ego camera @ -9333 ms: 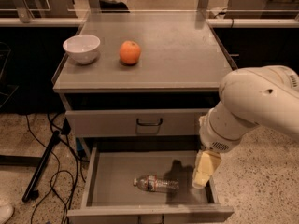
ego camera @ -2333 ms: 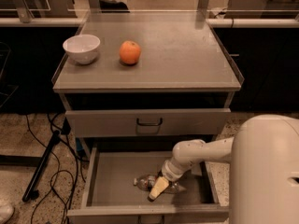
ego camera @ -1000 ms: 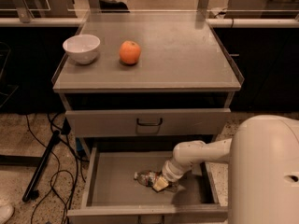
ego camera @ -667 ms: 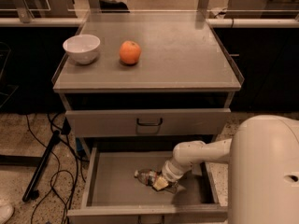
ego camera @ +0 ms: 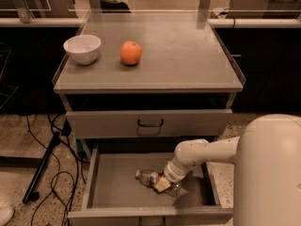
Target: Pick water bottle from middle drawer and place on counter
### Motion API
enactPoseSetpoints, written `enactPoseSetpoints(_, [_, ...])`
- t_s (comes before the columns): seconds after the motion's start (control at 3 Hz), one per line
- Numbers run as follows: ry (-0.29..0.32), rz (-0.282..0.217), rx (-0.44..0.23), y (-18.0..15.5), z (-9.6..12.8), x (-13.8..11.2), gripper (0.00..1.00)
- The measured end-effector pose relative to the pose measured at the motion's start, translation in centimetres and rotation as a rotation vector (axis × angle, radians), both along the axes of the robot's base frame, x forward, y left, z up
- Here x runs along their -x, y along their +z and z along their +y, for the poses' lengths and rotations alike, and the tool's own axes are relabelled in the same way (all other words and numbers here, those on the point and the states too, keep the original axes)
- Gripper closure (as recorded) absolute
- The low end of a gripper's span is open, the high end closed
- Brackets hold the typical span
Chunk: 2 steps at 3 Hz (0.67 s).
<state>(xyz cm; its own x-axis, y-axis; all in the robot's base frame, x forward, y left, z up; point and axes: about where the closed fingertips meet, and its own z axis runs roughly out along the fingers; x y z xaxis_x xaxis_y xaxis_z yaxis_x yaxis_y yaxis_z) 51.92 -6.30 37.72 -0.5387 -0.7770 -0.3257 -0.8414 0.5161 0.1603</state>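
The water bottle point(ego camera: 146, 177) lies on its side on the grey floor of the open middle drawer point(ego camera: 115, 189), near the drawer's centre. My gripper point(ego camera: 162, 184) is down inside the drawer, right on the bottle's right half and covering part of it. The white arm reaches in from the right. The bottle rests on the drawer floor. The counter point(ego camera: 183, 51) is the flat grey top of the cabinet above.
A white bowl point(ego camera: 82, 48) and an orange point(ego camera: 130, 52) sit on the left part of the counter. The upper drawer front point(ego camera: 149, 123), with a dark handle, is shut above the open drawer. Cables and a black stand point(ego camera: 44, 166) lie on the floor at left.
Over the last seconds the gripper came down from above the drawer's right side onto the bottle. In the last second it has hardly moved, and the bottle lies in the same place.
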Motion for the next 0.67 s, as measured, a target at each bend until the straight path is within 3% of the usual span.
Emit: enactPoseSetpoints(0.67, [-0.014,0.026,0.067,5.0,-2.2,2.0,1.00])
